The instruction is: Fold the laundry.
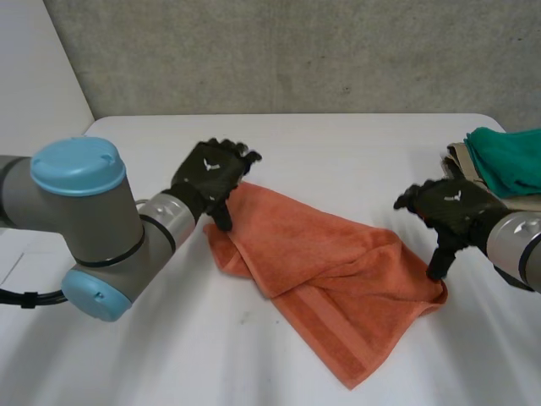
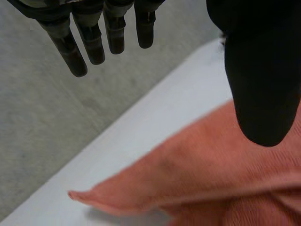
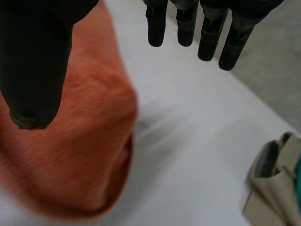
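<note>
Orange towel (image 1: pixel 330 279) lies partly doubled on the counter (image 1: pixel 338 152); our left hand (image 1: pixel 211 173) at its far-left corner and right hand (image 1: pixel 448 207) at its right corner both show straight fingers gripping nothing, so we judge pinching those corners comes next.

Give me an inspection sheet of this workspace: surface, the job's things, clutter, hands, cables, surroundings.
Surface: white table, with laundry in the middle and at its right side.
Job's things: orange towel lying rumpled and partly folded over itself between the hands; green cloth lying on a beige cloth at the table's right side.
Clutter: nothing seen.
Hands: left hand at the towel's far left corner, right hand at its right corner. Each has straight fingers and its thumb pointing down at the cloth; neither pinches it.
Cables: nothing seen on the table.
Surroundings: grey concrete wall behind the table.
</note>
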Robot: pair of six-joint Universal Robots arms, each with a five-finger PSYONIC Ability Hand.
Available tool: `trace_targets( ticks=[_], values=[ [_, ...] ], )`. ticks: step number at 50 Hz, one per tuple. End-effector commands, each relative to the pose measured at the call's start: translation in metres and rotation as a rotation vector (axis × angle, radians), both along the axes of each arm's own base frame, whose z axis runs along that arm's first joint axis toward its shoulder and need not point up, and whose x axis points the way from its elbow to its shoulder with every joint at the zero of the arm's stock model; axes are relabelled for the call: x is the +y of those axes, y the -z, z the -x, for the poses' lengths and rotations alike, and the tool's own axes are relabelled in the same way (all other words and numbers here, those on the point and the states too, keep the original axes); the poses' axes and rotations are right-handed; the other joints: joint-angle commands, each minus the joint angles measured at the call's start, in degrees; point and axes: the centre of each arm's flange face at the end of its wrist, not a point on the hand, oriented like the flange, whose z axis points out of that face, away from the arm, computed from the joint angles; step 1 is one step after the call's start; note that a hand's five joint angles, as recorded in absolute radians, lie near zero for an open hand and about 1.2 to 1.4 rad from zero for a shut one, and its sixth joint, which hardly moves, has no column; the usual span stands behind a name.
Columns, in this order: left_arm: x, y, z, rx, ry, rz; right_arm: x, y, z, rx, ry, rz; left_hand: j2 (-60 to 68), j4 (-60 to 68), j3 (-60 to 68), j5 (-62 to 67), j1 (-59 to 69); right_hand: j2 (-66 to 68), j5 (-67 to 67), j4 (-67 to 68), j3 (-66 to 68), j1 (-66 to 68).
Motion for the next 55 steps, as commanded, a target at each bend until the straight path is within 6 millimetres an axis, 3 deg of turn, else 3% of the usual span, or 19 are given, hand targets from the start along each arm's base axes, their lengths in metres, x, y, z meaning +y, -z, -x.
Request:
trace_targets(
  ticks=[1,9,16,20,23,24,25,29,30,31,37,42,46,49,55],
  values=[
    [-0.011,0.033,0.009,-0.115,0.062,0.023,0.025,0.023,0.002,0.105,-0.069,-0.083,7.63,7.74,7.37,7.74,8.59,-2.01,-2.80,-2.82,-1.72,-1.02],
    [-0.037,0.053,0.009,-0.146,0.052,0.039,0.061,0.052,-0.010,0.112,-0.136,-0.076,17.23,17.33,16.96,17.34,18.18,-2.00,-2.78,-2.81,-1.70,-1.00],
    [-0.041,0.069,0.013,-0.149,0.078,0.024,0.063,0.068,-0.011,0.107,-0.137,-0.004,28.81,28.91,28.55,28.92,29.76,2.36,1.57,1.55,2.65,3.36],
    [-0.042,0.079,0.015,-0.155,0.085,0.011,0.060,0.071,-0.012,0.097,-0.135,0.021,44.27,44.37,44.01,44.38,45.23,23.52,22.74,22.71,23.82,24.52],
    [-0.041,0.083,0.016,-0.164,0.085,0.010,0.056,0.078,-0.013,0.101,-0.137,0.016,66.93,67.03,66.67,67.04,67.89,53.07,52.29,52.26,53.37,54.07],
    [-0.041,0.083,0.017,-0.164,0.084,0.014,0.052,0.080,-0.013,0.101,-0.132,0.012,67.00,67.10,66.73,67.11,67.95,67.27,66.49,66.46,67.57,68.27],
    [-0.041,0.081,0.018,-0.165,0.084,0.022,0.050,0.080,-0.012,0.100,-0.127,0.015,67.00,67.10,66.73,67.11,67.95,67.41,66.63,66.60,67.71,68.41],
    [-0.042,0.063,0.018,-0.161,0.030,0.078,0.034,0.064,-0.014,0.088,-0.112,0.102,67.00,67.10,66.73,67.11,67.95,67.42,66.63,66.61,67.71,68.41],
    [-0.043,0.042,0.016,-0.147,-0.016,0.117,0.032,0.059,-0.014,0.087,-0.109,0.121,67.00,67.10,66.73,67.11,67.95,67.42,66.63,66.61,67.71,68.41],
    [-0.042,0.018,0.012,-0.125,-0.062,0.154,0.025,0.037,-0.014,0.076,-0.095,0.203,67.00,67.10,66.73,67.11,67.95,67.42,66.63,66.61,67.71,68.41],
    [-0.022,-0.062,-0.006,-0.036,-0.140,0.283,0.002,-0.045,-0.011,-0.025,-0.028,0.436,67.00,67.10,66.73,67.11,67.95,67.42,66.63,66.61,67.71,68.41],
    [0.007,-0.128,-0.023,0.113,-0.156,0.364,-0.013,-0.087,-0.007,-0.133,0.013,0.467,67.00,67.10,66.73,67.11,67.95,67.42,66.63,66.61,67.71,68.41],
    [0.021,-0.157,-0.033,0.201,-0.160,0.394,-0.020,-0.121,-0.006,-0.210,0.023,0.498,67.00,67.10,66.73,67.11,67.95,67.42,66.63,66.61,67.71,68.41],
    [0.028,-0.168,-0.037,0.238,-0.163,0.404,-0.027,-0.142,-0.007,-0.262,0.018,0.528,67.00,67.10,66.73,67.11,67.95,67.42,66.63,66.61,67.71,68.41],
    [0.035,-0.167,-0.042,0.249,-0.165,0.390,-0.059,-0.144,-0.012,-0.309,0.026,0.514,67.00,67.10,66.73,67.11,67.95,67.42,66.63,66.61,67.71,68.41]
  ],
)
